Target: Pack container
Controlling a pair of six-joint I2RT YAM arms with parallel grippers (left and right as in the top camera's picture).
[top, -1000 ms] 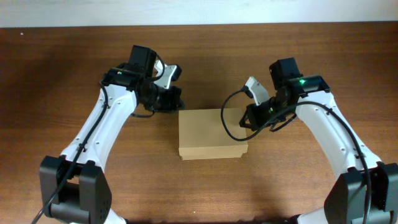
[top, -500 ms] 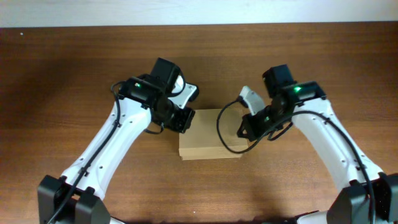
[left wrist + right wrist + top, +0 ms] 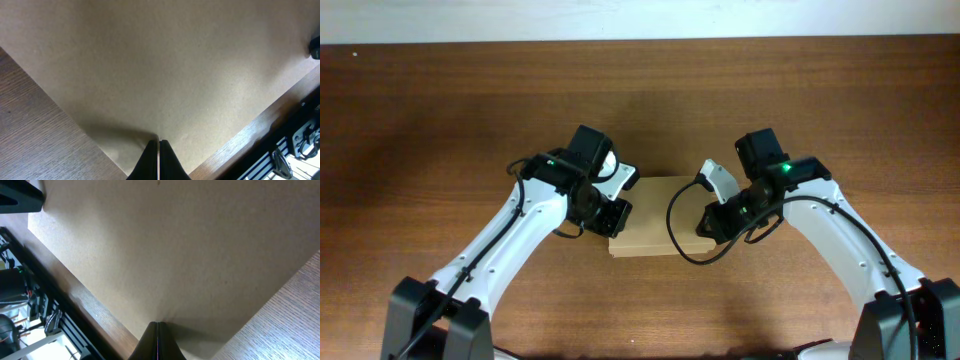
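Observation:
The container (image 3: 655, 215) is a tan cardboard box with its lid closed, lying flat at the table's middle. My left gripper (image 3: 618, 218) is shut and empty, its tip pressed on the box's left part; in the left wrist view the closed fingertips (image 3: 158, 144) touch the tan lid (image 3: 165, 70). My right gripper (image 3: 704, 222) is shut and empty, its tip on the box's right part; in the right wrist view the closed fingertips (image 3: 157, 326) touch the lid (image 3: 170, 250). No pens or tape roll show.
The brown wooden table (image 3: 440, 120) surrounds the box. The table's far edge meets a white wall at the top. Each arm's base and cables show at the edge of the other's wrist view.
Both grippers moved toward the table's near side and down from beside the box's far corners onto its lid. The box has not moved.

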